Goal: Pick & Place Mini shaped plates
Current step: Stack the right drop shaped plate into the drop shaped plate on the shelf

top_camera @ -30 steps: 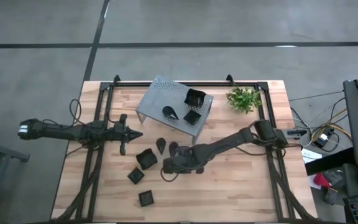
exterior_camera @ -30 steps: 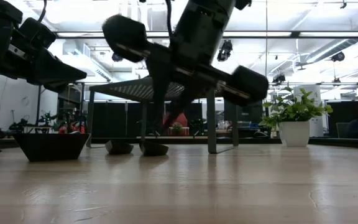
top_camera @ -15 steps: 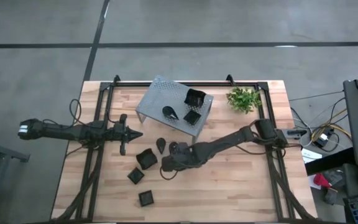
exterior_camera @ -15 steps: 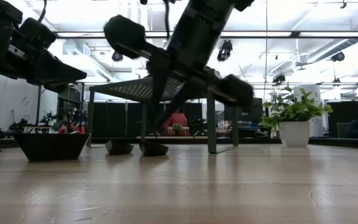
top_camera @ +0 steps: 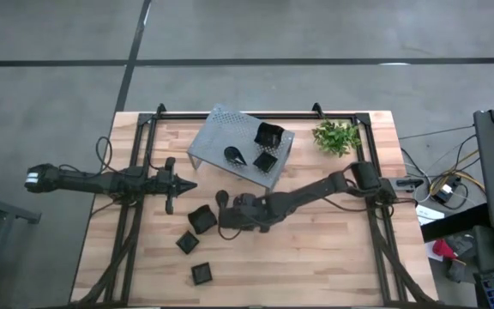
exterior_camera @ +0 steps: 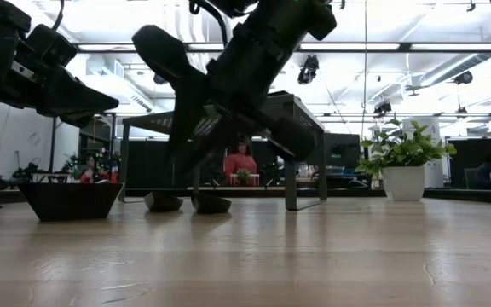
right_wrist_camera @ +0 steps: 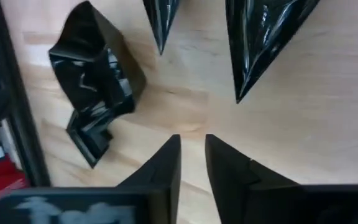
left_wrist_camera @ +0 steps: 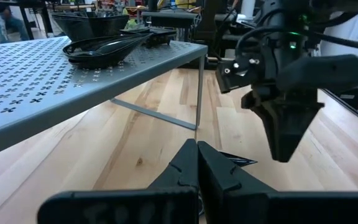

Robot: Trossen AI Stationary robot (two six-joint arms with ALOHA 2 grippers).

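overhead view: right gripper (top_camera: 224, 212) hangs over the two glossy black teardrop plates (top_camera: 222, 199) in front of the grey perforated metal shelf (top_camera: 221, 133), far nearer them than the left gripper (top_camera: 187, 184), waiting at the table's left.

low view: both teardrops (exterior_camera: 163, 202) rest flat on the wooden table (exterior_camera: 314, 256) beneath that arm.

right wrist view: fingers (right_wrist_camera: 166, 163) a narrow gap apart, holding nothing; teardrop tips (right_wrist_camera: 244, 84) point back toward them, long axes roughly in line with the reach.

left wrist view: its fingers (left_wrist_camera: 188, 168) pressed together.

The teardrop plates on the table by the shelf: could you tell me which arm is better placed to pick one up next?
The right: its gripper hovers beside the teardrop plates, pointing toward them, jaws slightly parted. The left gripper sits farther off, jaws closed.
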